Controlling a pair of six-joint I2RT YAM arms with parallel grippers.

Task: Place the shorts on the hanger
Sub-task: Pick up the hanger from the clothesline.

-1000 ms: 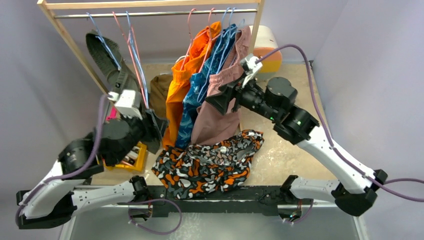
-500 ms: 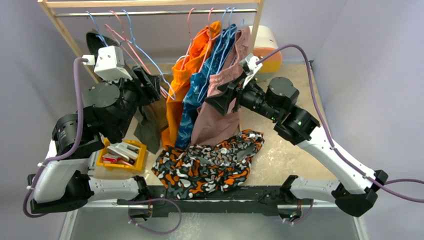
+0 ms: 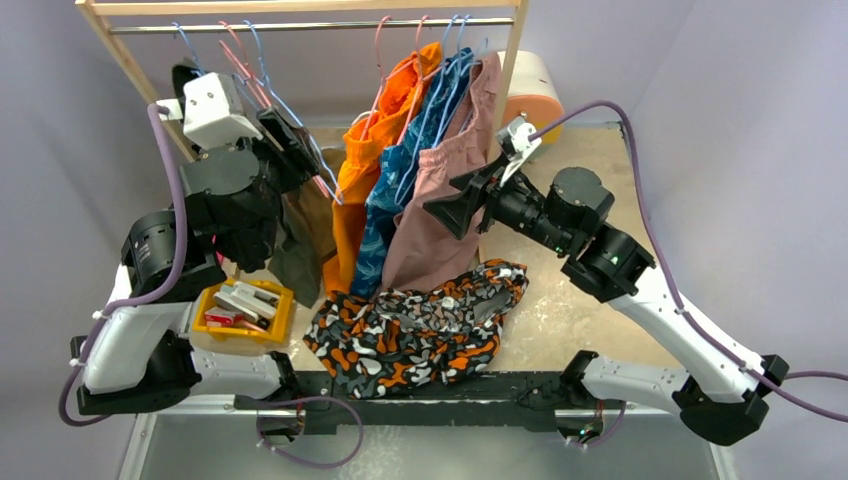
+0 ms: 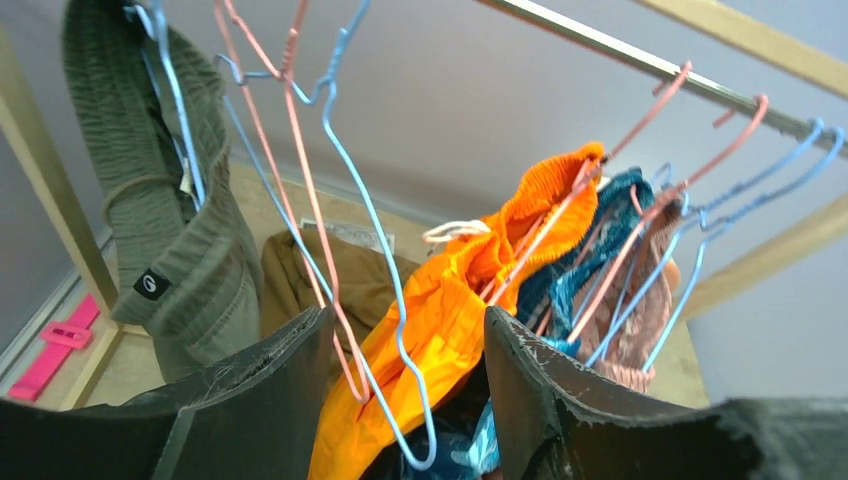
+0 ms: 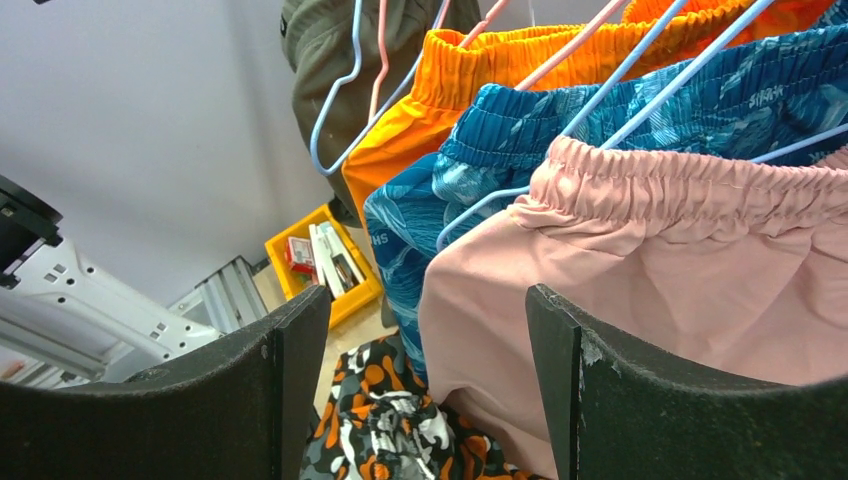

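The camouflage shorts (image 3: 420, 325) lie crumpled on the table near the front edge, also low in the right wrist view (image 5: 390, 430). A light-blue wire hanger (image 4: 399, 300) hangs empty from the rod beside a pink one. Its lower corner dangles between the fingers of my left gripper (image 4: 405, 325), which stands open and is not clamped on it. In the top view that gripper (image 3: 300, 140) is raised by the rack's left side. My right gripper (image 3: 455, 205) is open in the air in front of the hung pink shorts (image 5: 690, 250), above the camouflage shorts.
On the wooden rack (image 3: 140, 85) hang an olive garment (image 4: 170, 230), orange shorts (image 3: 365, 170), blue patterned shorts (image 3: 395, 190) and pink shorts. A yellow bin (image 3: 245, 310) sits front left. A brown cloth (image 4: 340, 280) lies under the rack. A white-and-orange container (image 3: 535, 90) stands at the back right.
My left arm has swung up from low on the left to the hangers at the rack's left end. My right arm has drawn back slightly to the right. The shorts have not moved.
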